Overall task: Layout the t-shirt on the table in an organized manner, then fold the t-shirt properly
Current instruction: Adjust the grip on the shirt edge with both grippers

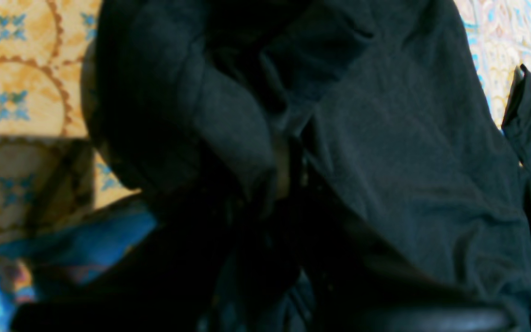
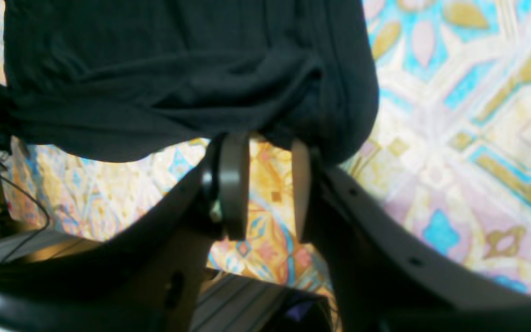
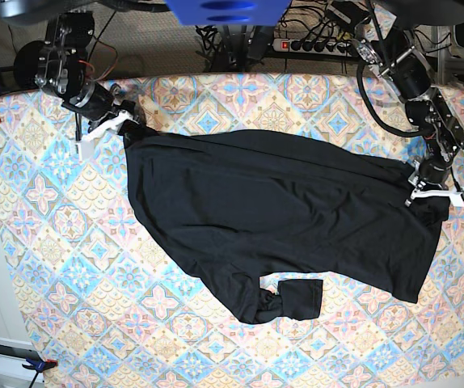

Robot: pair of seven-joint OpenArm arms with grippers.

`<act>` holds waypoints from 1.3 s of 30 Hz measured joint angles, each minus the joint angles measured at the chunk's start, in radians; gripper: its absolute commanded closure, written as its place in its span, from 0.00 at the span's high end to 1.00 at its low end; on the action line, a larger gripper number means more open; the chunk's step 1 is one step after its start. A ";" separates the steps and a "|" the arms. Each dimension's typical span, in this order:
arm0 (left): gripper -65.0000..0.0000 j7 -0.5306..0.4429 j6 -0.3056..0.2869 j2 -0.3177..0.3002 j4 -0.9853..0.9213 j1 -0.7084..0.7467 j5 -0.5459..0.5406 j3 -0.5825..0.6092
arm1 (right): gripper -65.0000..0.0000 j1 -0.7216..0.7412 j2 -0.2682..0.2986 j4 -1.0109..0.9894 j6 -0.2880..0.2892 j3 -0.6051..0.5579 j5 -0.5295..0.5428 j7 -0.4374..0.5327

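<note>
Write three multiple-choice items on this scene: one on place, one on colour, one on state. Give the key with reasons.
1. Where does the left gripper meet the t-shirt?
A. its edge at the base view's right
B. the bunched sleeve at the bottom
C. nowhere

2. What colour is the t-shirt?
A. white
B. black
C. red

3. How does the t-shirt lie on the table?
A. neatly folded
B. rolled into a ball
C. spread out but creased, unfolded

Key: 1 A, that gripper sits on the right-hand edge; 2 B, the fabric is plain black in all views; 3 C, it is spread out on the table, with one sleeve bunched.
</note>
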 measured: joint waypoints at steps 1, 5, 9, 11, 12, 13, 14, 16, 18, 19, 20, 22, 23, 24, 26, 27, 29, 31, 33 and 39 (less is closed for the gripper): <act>0.01 0.006 0.000 -0.006 0.000 0.002 0.000 0.000 | 0.23 -0.004 0.000 0.008 0.000 0.000 0.000 0.002; 0.00 0.010 0.002 -0.031 0.000 0.005 0.002 -0.002 | 0.23 -0.014 0.000 0.013 0.003 -0.015 -0.002 0.007; 0.00 0.014 0.000 -0.056 0.000 0.012 0.003 -0.002 | 0.24 -0.016 0.011 0.014 0.007 -0.132 -0.065 -0.003; 0.00 0.013 0.000 -0.062 0.000 0.019 0.004 -0.002 | 0.24 -0.014 0.008 0.024 0.007 -0.182 -0.177 -0.012; 0.00 0.013 0.000 -0.062 0.000 0.019 0.004 -0.002 | 0.24 -0.016 0.008 0.035 0.007 -0.201 -0.236 -0.014; 0.00 0.013 0.001 -0.062 0.000 0.021 0.005 -0.002 | 0.24 -0.016 0.009 0.048 0.005 -0.215 -0.286 -0.013; 0.00 0.015 -0.001 -0.067 0.000 0.021 0.004 -0.002 | 0.26 -0.016 0.011 0.055 0.005 -0.229 -0.311 -0.011; 0.00 0.019 -0.001 -0.076 0.000 0.020 0.003 -0.002 | 0.31 -0.014 0.014 0.059 0.005 -0.255 -0.335 -0.010; 0.00 0.017 0.000 -0.084 0.000 0.019 0.003 -0.002 | 0.38 -0.011 0.011 0.059 0.008 -0.262 -0.326 -0.012; 0.00 0.013 0.000 -0.086 0.000 0.019 0.003 -0.002 | 0.41 -0.011 0.008 0.058 0.008 -0.253 -0.323 -0.012; 0.00 0.013 0.000 -0.086 0.000 0.019 0.003 -0.002 | 0.43 -0.011 0.006 0.058 0.013 -0.238 -0.323 -0.012; 0.00 0.013 0.000 -0.085 0.000 0.021 0.004 -0.002 | 0.47 -0.008 0.012 0.054 0.010 -0.212 -0.330 -0.011; 0.00 0.013 0.000 -0.084 0.000 0.021 0.004 -0.002 | 0.47 -0.008 0.014 0.051 0.010 -0.207 -0.335 -0.009; 0.00 0.013 0.000 -0.084 0.000 0.021 0.004 -0.002 | 0.47 -0.008 0.014 0.050 0.009 -0.206 -0.335 -0.009; 0.00 0.013 0.000 -0.083 0.000 0.021 0.004 -0.002 | 0.47 -0.008 0.010 0.050 0.007 -0.206 -0.320 -0.010; 0.00 0.013 0.000 -0.083 0.000 0.021 0.003 -0.002 | 0.47 -0.002 0.007 0.046 0.008 -0.206 -0.288 -0.015; 0.00 0.013 0.000 -0.083 0.000 0.021 0.003 -0.002 | 0.47 0.034 0.002 0.027 0.016 -0.208 -0.214 -0.024; 0.00 0.013 0.001 -0.083 0.000 0.021 0.004 -0.001 | 0.47 0.082 0.003 -0.012 0.015 -0.202 -0.135 0.001; 0.00 0.013 0.000 -0.083 0.000 0.021 0.003 0.000 | 0.47 0.099 0.008 -0.055 0.012 -0.198 -0.073 0.017; 0.00 0.013 0.001 -0.083 0.000 0.021 0.004 0.000 | 0.47 0.083 0.005 -0.116 0.015 -0.167 -0.013 -0.007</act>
